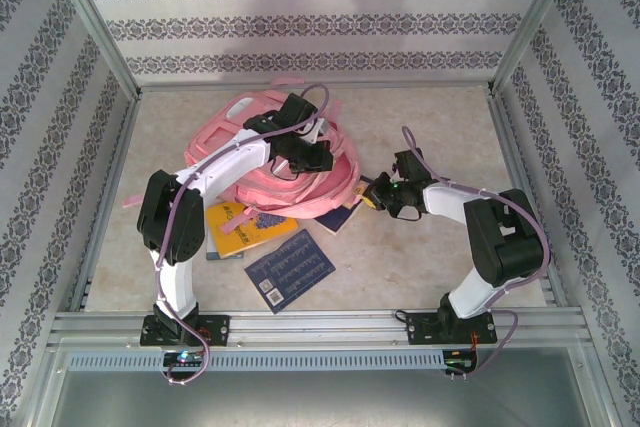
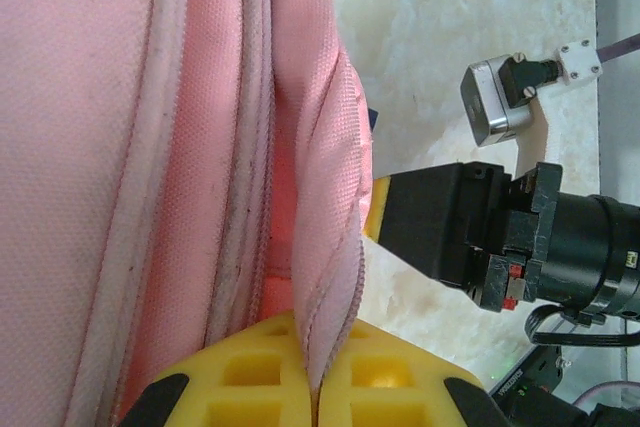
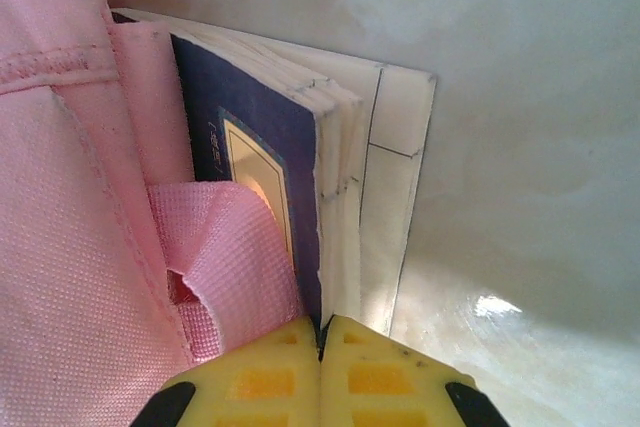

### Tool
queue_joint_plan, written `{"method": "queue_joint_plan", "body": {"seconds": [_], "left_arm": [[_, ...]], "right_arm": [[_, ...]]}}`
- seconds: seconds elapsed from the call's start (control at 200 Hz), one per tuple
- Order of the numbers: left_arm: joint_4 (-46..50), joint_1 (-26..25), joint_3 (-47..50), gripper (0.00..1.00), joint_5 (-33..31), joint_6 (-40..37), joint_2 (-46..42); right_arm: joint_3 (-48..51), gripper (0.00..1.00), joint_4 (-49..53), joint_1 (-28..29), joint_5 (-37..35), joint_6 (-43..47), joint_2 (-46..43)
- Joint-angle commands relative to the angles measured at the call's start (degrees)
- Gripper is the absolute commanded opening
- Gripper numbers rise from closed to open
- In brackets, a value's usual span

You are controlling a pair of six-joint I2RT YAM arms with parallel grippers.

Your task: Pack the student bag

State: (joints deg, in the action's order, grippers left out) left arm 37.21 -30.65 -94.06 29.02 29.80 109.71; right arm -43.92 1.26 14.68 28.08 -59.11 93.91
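Your left pincer point(image 2: 316, 342) clamps a fold of the large pink fabric backpack point(image 2: 150, 147); your right pincer point(image 3: 322, 332) pinches a navy paperback book point(image 3: 260, 147) beside it; the backpack's interior is hidden.

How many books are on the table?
4: yellow book just nearer than the bag, another book under the yellow one, navy book nearer still, second navy book at the bag's right edge. More may hide under it.

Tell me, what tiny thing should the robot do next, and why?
Probably the right claw should lift the blue book slightly and slide it toward the student bag. That claw looks shut on the book's edge, right beside the pink fabric. The left claw pinches a fold of the bag, seemingly holding it for packing.
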Motion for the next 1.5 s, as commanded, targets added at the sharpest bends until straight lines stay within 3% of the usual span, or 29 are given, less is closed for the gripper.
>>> {"method": "queue_joint_plan", "body": {"seconds": [0.0, 0.17, 0.305, 0.495, 0.635, 0.73, 0.929, 1.204, 1.499], "left_arm": [[2.4, 2.8, -1.9, 0.00, -6.6, 0.1, -3.8], [-1.5, 8.5, 0.8, 0.00, -14.3, 2.9, -7.5], [-0.9, 9.3, -3.2, 0.00, -17.0, -0.8, -5.0], [3.9, 4.1, -11.0, 0.00, -12.9, -5.9, 6.8], [4.5, -0.8, -13.6, 0.00, -11.7, -6.7, 12.7], [4.9, -3.1, -13.8, 0.00, -10.4, -7.1, 15.1], [7.0, -6.4, -14.8, 0.00, -5.6, -8.6, 21.1], [9.8, -6.6, -16.6, 0.00, -2.9, -8.1, 28.4], [11.0, -6.3, -17.6, 0.00, -3.6, -8.9, 28.2]], "right_arm": [[-1.4, 0.03, 6.1, -1.6, -3.5, 5.0, -0.6], [-1.6, 0.00, 12.4, -4.8, -4.7, 10.1, -2.3], [-4.3, 0.02, 17.8, -5.2, -5.7, 14.0, -2.4], [-6.7, 0.59, 21.7, -5.4, -5.5, 16.6, -3.7], [-7.0, 0.74, 22.4, -6.3, -2.7, 17.0, -2.6], [-7.7, 0.76, 21.1, -6.6, 1.4, 16.7, 0.8], [-9.3, 0.69, 13.2, -6.3, 9.1, 12.2, 5.8], [-11.8, 0.60, 10.1, -5.2, 12.2, 8.3, 7.6], [-15.2, 0.57, 20.9, -4.0, 9.4, 13.4, 1.5]]}}
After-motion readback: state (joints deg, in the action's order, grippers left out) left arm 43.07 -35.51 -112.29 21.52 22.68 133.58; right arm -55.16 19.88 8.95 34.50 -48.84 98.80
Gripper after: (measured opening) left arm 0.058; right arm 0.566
